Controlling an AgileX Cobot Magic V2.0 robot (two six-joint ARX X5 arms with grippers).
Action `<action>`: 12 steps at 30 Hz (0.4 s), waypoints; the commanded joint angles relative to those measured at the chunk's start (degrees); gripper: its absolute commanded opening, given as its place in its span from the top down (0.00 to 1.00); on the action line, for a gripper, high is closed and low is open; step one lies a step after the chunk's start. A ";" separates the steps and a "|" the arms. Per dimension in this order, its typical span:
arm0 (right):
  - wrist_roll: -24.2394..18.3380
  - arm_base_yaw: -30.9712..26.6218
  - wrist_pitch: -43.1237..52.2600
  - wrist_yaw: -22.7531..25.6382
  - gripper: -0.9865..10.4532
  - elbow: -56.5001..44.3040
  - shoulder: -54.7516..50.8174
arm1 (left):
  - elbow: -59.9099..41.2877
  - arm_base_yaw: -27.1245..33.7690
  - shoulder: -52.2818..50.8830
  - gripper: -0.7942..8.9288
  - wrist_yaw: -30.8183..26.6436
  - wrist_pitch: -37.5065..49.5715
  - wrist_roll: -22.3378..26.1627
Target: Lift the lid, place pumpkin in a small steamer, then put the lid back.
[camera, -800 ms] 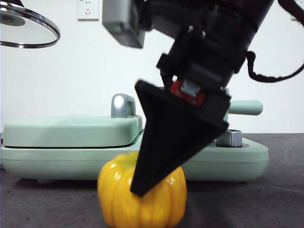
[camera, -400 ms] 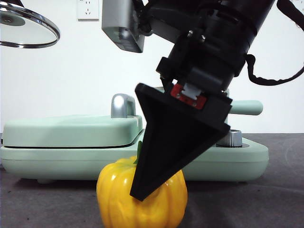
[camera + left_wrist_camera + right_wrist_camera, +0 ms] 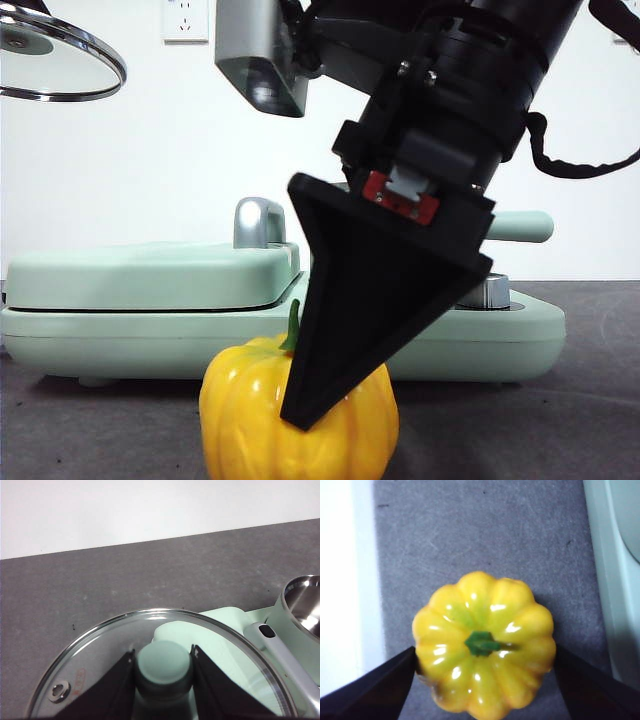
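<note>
So the right gripper was down low at the near edge of the table with its two black jaws on either side of the pumpkin, pressed up against its flanks as far as the wrist camera showed, so it looked clamped on it. From the front camera the same gripper came in big and dark from the top right, and one wedge-shaped jaw covered the middle of the pumpkin, with the thin green stem poking up just left of the jaw. The pumpkin's bottom ran off the lower edge of that shot, so I couldn't tell if it was sitting on the grey tabletop or a hair above it. The left gripper was up in the air with its jaws squeezed onto the mint-green knob of the lid, holding the glass disc roughly level; in the front shot the lid hung at the top left corner, well above everything. Behind the pumpkin was the wide flat mint-green griddle with its chrome handle. The small steamer was uncovered, its shiny steel inside visible at the edge of the left wrist shot, well apart from the pumpkin. In the front shot only its stubby green side handle stuck out to the right from behind the arm.
</note>
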 commanded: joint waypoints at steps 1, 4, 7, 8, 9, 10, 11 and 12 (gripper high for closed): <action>3.23 0.68 -2.05 -0.37 0.56 1.79 -1.03 | 0.90 0.00 -0.15 0.91 0.00 1.99 0.26; 5.46 0.61 -5.73 -0.33 0.56 3.89 -3.04 | 0.90 0.00 -0.15 0.91 0.00 2.03 0.44; 8.96 0.50 -10.23 -0.31 0.56 7.37 -5.18 | 0.90 0.00 -0.15 0.91 0.00 2.03 0.68; 9.84 0.50 -11.69 -0.28 0.56 8.66 -5.77 | 0.90 0.00 -0.15 0.91 0.00 2.03 0.85; 10.56 0.48 -13.16 -0.17 0.56 10.01 -6.38 | 0.90 0.00 -0.15 0.91 0.00 2.03 0.85; 11.63 0.44 -15.08 0.24 0.56 11.98 -7.06 | 0.90 0.00 -0.15 0.91 0.00 2.05 0.85; 12.31 0.33 -16.46 0.55 0.56 13.53 -7.48 | 0.90 0.00 -0.15 0.91 0.00 2.05 0.85; 12.98 0.17 -17.79 0.72 0.56 15.19 -7.78 | 0.90 0.00 -0.15 0.91 0.00 2.05 0.85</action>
